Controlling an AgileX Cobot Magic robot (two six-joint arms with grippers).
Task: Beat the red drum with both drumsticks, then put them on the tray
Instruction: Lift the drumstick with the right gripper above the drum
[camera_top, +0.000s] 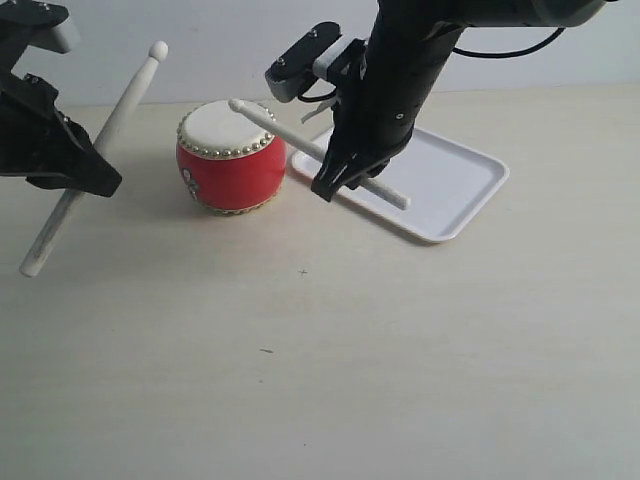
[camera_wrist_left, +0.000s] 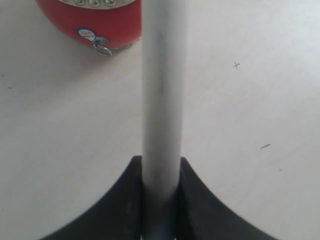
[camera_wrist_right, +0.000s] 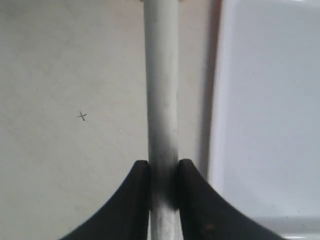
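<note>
Clearly, the task is in its first part. The black fingers of the left arm (camera_top: 100, 180) are clamped on a slim whitish wooden drumstick (camera_top: 129, 98). This stick is tilted with its round tip raised, to the left of the small glossy red drum (camera_top: 230, 165) and apart from it. The black fingers of the right arm (camera_top: 330, 185) are clamped on the second whitish wooden drumstick (camera_top: 280, 129). Its tip is over the cream drumhead, and its back end hangs above the flat white plastic tray (camera_top: 465, 185). The drum stands on the pale tabletop (camera_top: 350, 350), just beside the tray. How many strokes are made, if any, I cannot say. Laying the sticks down is not yet done, and neither stick lies on the tray.

Some things are hard to make out. Whether the right tip touches the drumhead or only hovers over it, I cannot tell. The left arm is cut off by the picture's edge, and so is the upper part of the right arm. Each wrist view shows only the middle of a shaft between the fingers; the tips are outside, and the left one catches only a piece of the drum's side.
</note>
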